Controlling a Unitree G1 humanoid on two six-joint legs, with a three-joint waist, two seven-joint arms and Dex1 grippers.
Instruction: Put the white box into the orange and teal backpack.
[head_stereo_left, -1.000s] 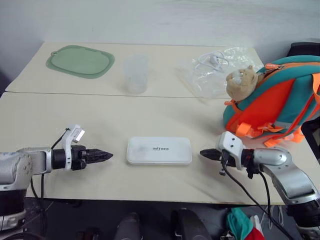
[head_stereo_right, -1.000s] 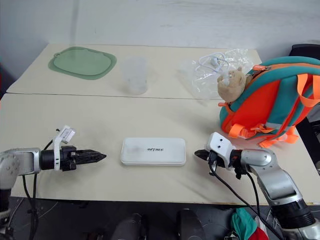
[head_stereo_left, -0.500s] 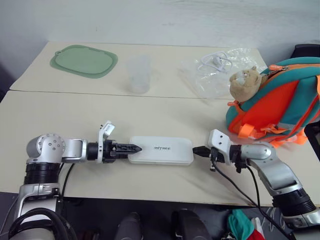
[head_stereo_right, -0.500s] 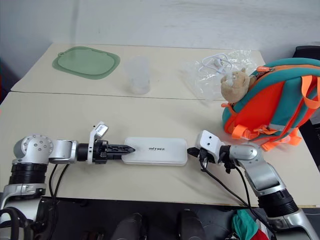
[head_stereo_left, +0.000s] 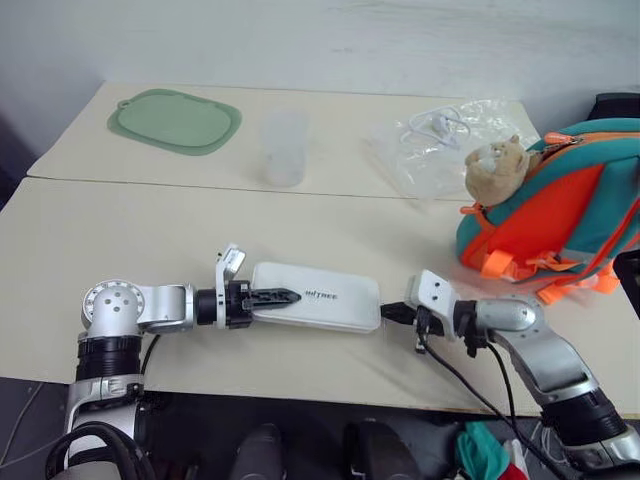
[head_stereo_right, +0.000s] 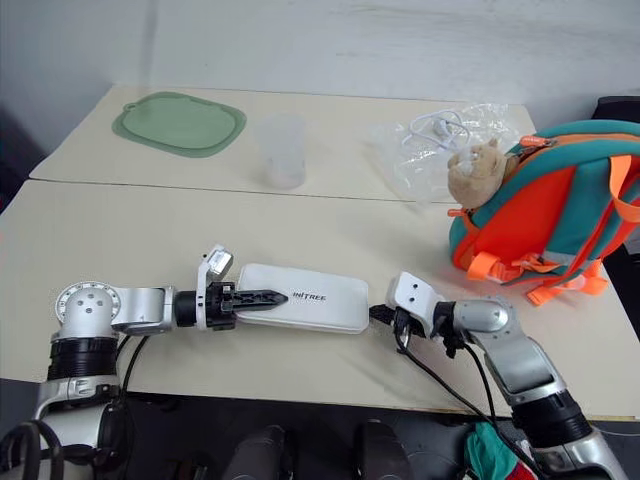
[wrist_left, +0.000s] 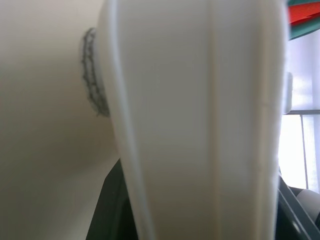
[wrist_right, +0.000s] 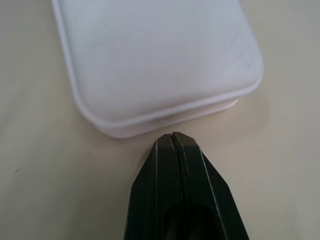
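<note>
Nearest the front edge of the table (head_stereo_left: 60, 250), the white box (head_stereo_left: 320, 307) lies flat with its long axis running left to right, bracketed end to end by the two arms. Left gripper (head_stereo_left: 272, 296) has its fingers over the box's left end; the left wrist view shows a dark finger on either side of the case, so it looks to be grasping the box edgewise, though how firm that grip is cannot be told. Right gripper (wrist_right: 172, 137) clenched, fingertips pressed together, tip just at the box's right end, touching or nearly so; it reads as a backstop, not a grip. The box's left end looks slightly raised. The orange and teal backpack (head_stereo_left: 555, 215) sits beyond and to the right, well apart from the box, nearer the right arm, plush charm (head_stereo_left: 493, 165) on its near-left face. Judgement: the carry has yet to run rightward and away, at an angle to the box's own axis. Farther back: clear plastic bag (head_stereo_left: 440, 140), translucent cup (head_stereo_left: 283, 148), green mat (head_stereo_left: 175, 121).
</note>
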